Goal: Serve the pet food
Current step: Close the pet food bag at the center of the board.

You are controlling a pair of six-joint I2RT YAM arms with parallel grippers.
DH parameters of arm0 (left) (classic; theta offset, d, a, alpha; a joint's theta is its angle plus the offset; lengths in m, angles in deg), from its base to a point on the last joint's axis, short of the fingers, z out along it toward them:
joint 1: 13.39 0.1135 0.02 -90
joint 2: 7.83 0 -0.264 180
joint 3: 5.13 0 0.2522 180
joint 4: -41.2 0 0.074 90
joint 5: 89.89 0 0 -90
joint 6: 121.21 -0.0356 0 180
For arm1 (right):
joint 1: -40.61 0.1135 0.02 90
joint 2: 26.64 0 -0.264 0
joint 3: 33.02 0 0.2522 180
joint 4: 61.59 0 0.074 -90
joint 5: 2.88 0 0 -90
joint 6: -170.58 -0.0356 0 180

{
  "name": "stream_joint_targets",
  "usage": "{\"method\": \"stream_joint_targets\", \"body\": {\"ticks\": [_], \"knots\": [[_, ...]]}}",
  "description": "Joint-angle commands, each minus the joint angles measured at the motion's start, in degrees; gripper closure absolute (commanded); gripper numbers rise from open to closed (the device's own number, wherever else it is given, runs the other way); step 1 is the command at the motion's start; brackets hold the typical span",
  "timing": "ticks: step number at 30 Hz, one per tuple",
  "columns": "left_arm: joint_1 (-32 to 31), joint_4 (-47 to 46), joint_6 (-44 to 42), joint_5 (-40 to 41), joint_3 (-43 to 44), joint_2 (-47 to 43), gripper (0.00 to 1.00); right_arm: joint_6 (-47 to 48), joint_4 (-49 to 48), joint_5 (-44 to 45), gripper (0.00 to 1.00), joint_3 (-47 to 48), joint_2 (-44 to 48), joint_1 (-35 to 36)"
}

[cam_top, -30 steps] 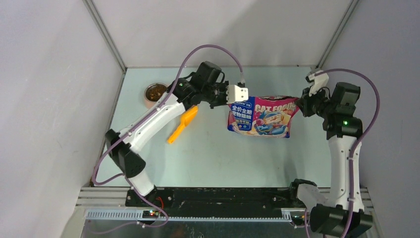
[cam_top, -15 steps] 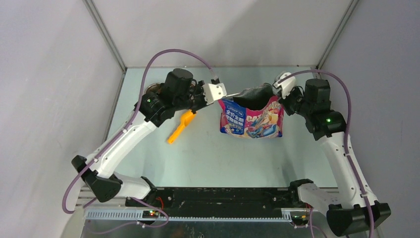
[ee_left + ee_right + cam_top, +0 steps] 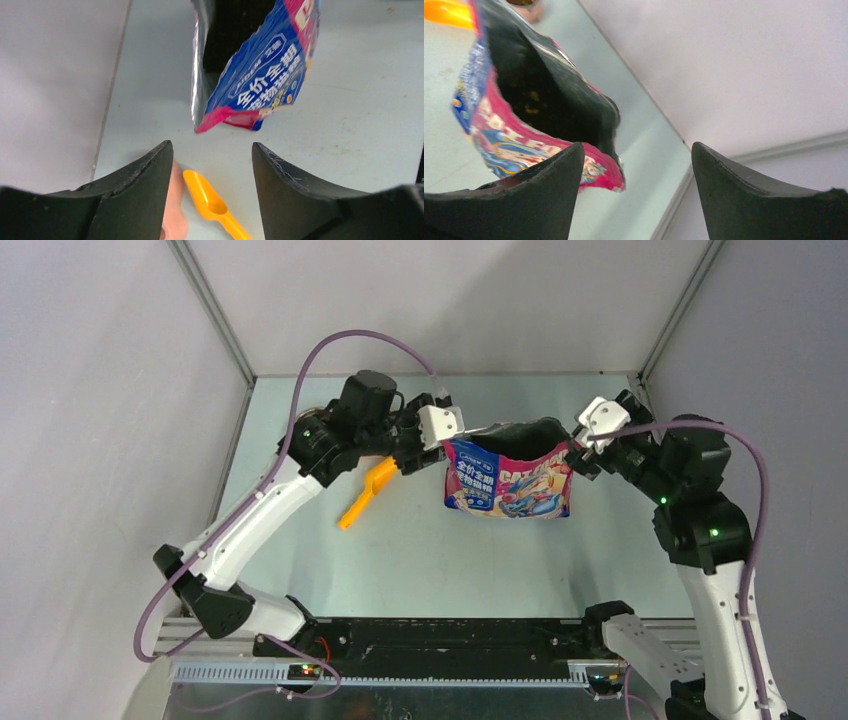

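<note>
The glossy blue, pink and red cat food bag (image 3: 510,475) stands upright mid-table with its mouth spread wide. A few brown bits of pet food (image 3: 530,108) show deep inside its dark foil interior. My left gripper (image 3: 436,445) hovers open just off the bag's left top corner. In the left wrist view the bag (image 3: 260,75) sits beyond the left gripper (image 3: 211,146), apart from both fingers. My right gripper (image 3: 579,454) is open by the right top corner. The bag's pink edge (image 3: 599,172) lies next to the left finger of the right gripper (image 3: 638,146), not pinched.
An orange scoop (image 3: 367,491) lies flat on the table left of the bag, below my left gripper (image 3: 210,202). A pink feeder edge (image 3: 172,210) peeks out beside the left finger. Its bowl (image 3: 526,6) shows beyond the bag. Grey walls enclose the table on three sides.
Both grippers went from shut on the bag's top corners to open, letting it go. The bag stays standing, mouth wide. The right arm has risen.
</note>
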Motion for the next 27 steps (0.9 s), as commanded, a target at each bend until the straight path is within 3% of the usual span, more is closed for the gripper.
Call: {"method": "stream_joint_targets", "body": {"ticks": [1, 4, 9, 13, 15, 21, 27], "knots": [[-0.22, 1.2, -1.09, -8.9, 3.98, 3.14, 0.33, -1.07, 2.36, -13.56, 0.18, 2.76, -1.26, 1.57], [-0.3, 1.56, -1.91, -10.99, 4.7, 5.57, 0.33, -1.68, 1.28, -15.46, 0.17, 2.75, -3.48, 7.04], [-0.35, 1.82, -2.69, -13.6, 4.47, 8.3, 0.35, 1.78, -3.57, -6.47, 0.13, 0.5, -8.17, 17.47], [-0.33, 0.3, -2.08, -13.4, 3.86, 9.45, 0.4, 2.55, -8.2, -2.88, 0.12, -0.82, -10.96, 19.88], [-0.3, -0.23, -1.48, -12.74, 3.63, 10.3, 0.51, 2.09, -9.33, -2.57, 0.12, -0.79, -12.24, 20.03], [-0.36, -2.1, -0.75, -10.24, 2.17, 10.74, 0.95, 1.97, -10.51, -3.45, 0.11, -3.06, -13.47, 20.05], [-0.24, -4.9, 0.91, -5.86, 0.33, 9.16, 1.0, 3.94, -11.62, -3.46, 0.1, -6.84, -12.81, 18.23]]}}
